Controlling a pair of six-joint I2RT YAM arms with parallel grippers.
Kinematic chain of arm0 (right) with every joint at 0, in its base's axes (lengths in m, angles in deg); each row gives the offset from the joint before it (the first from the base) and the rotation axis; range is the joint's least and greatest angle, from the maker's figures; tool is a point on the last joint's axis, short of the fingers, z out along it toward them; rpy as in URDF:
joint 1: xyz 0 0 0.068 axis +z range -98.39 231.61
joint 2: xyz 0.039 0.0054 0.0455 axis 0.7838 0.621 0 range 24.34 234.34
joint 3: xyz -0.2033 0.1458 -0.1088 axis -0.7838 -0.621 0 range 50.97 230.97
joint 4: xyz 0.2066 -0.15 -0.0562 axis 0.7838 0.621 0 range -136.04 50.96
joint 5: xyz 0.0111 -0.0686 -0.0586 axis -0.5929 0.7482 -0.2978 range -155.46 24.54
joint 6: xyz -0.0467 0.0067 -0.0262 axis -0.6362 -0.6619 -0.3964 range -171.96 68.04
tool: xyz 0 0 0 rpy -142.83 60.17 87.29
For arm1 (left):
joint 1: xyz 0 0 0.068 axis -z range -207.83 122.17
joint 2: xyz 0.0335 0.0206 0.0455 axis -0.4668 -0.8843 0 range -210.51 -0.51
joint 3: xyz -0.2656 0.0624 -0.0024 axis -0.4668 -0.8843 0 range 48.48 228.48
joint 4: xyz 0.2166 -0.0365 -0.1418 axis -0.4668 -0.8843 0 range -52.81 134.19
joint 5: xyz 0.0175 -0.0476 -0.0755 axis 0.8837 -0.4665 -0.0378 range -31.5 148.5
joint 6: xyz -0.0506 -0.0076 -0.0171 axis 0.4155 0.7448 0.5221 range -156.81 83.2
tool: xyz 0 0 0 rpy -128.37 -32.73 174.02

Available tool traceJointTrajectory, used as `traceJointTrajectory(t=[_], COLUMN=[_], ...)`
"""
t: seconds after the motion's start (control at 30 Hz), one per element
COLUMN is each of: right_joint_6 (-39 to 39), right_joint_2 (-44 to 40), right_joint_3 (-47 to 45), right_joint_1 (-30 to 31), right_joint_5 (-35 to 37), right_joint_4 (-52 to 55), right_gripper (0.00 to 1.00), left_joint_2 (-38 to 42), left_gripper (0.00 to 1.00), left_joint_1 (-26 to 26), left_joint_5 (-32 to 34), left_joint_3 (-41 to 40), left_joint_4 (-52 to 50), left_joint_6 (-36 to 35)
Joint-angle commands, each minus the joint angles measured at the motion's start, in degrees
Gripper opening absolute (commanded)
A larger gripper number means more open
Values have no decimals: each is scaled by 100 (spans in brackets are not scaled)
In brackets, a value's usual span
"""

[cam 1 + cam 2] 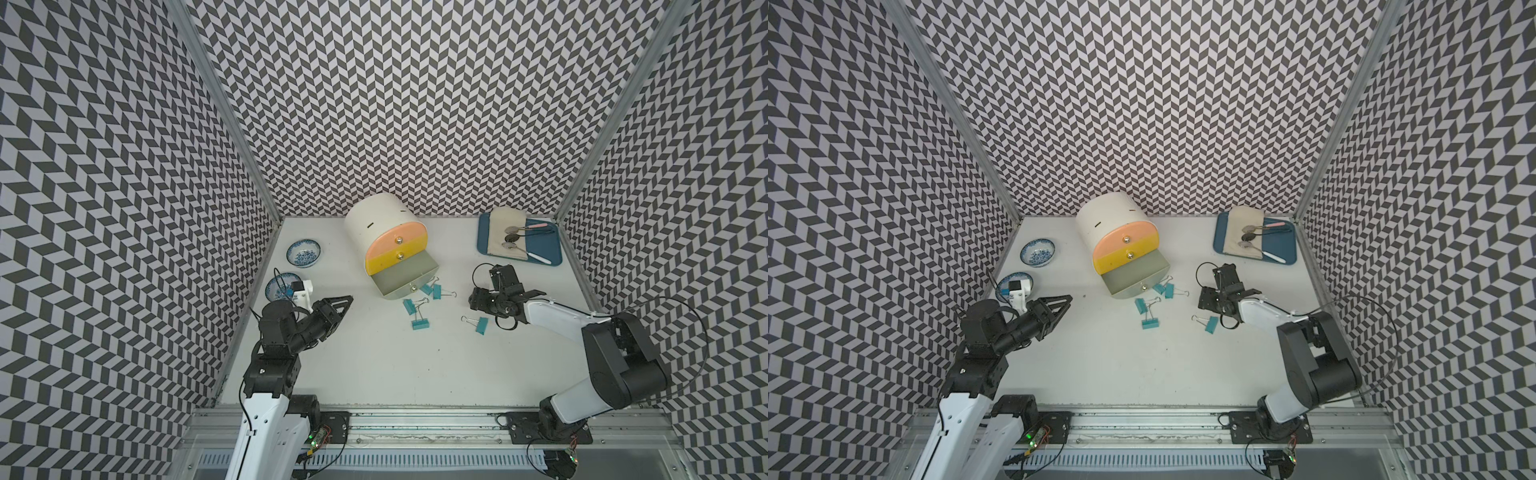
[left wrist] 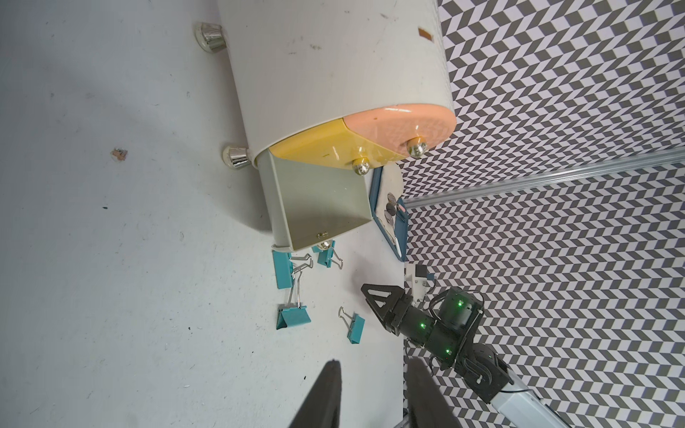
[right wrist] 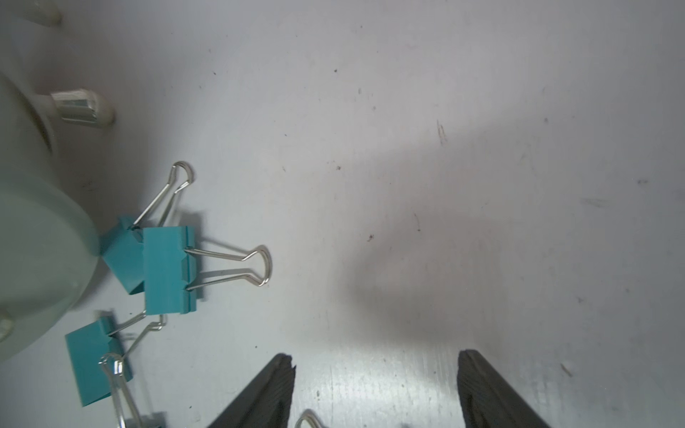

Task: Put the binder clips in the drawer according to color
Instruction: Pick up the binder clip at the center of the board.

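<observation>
The cabinet [image 1: 374,226] stands at 12 o'clock on the table [image 1: 374,374]. Its bottom drawer [image 1: 399,276] is pulled out, and the left wrist view shows it bare inside. Five teal clips [image 1: 419,324] lie outside it. Two touch each other at the drawer's front corner, and two more lie at 6 o'clock from those with their wire handles crossed. A lone clip [image 1: 482,326] sits apart at 3 o'clock. The right gripper [image 3: 374,361] hovers near that one, jaws wide apart and holding nothing. The left gripper [image 2: 373,363] hangs at 9 o'clock, jaws partly apart, also empty.

Trouble I'd expect starts with the crossed handles: they could hook, so lifting one clip drags its neighbour. The two at the drawer corner leave little room, and a finger coming down there could nudge the drawer shut or shove the cabinet round. A pinch on wire alone may let a clip swing and drop short of the drawer.

Room is generous toward 6 o'clock, where the table is bare. It tightens at 2 o'clock, with the tray [image 1: 550,249] near the right arm. It tightens again at 10 o'clock, where two bowls [image 1: 303,252] sit close behind the left gripper.
</observation>
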Motion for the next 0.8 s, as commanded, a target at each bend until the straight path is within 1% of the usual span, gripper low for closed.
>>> traceJointTrajectory(t=[0.0,0.1,0.27,0.47,0.6,0.63,0.77], right_joint_6=[-228,-242,-169,-95,7,31,118], right_joint_2=[150,124,-165,-421,-657,-696,-777], right_joint_3=[71,-18,-239,-332,-451,-466,-488], right_joint_1=[-47,-46,9,209,476,570,991], right_joint_5=[-146,-381,-716,-841,-846,-831,-703], right_joint_4=[45,69,86,354,456,482,648], right_gripper=[74,74,74,74,74,74,74], left_joint_2=[94,137,225,339,341,518,614], left_gripper=[34,34,34,34,35,35,35], left_joint_1=[-32,-32,-32,-32,-32,-32,-32], left_joint_5=[-95,-95,-94,-110,-113,-112,-111], left_joint_3=[70,63,24,-27,-42,-58,-88], left_joint_4=[-32,-32,-18,12,39,47,82], left_joint_6=[-17,0,47,116,167,181,230])
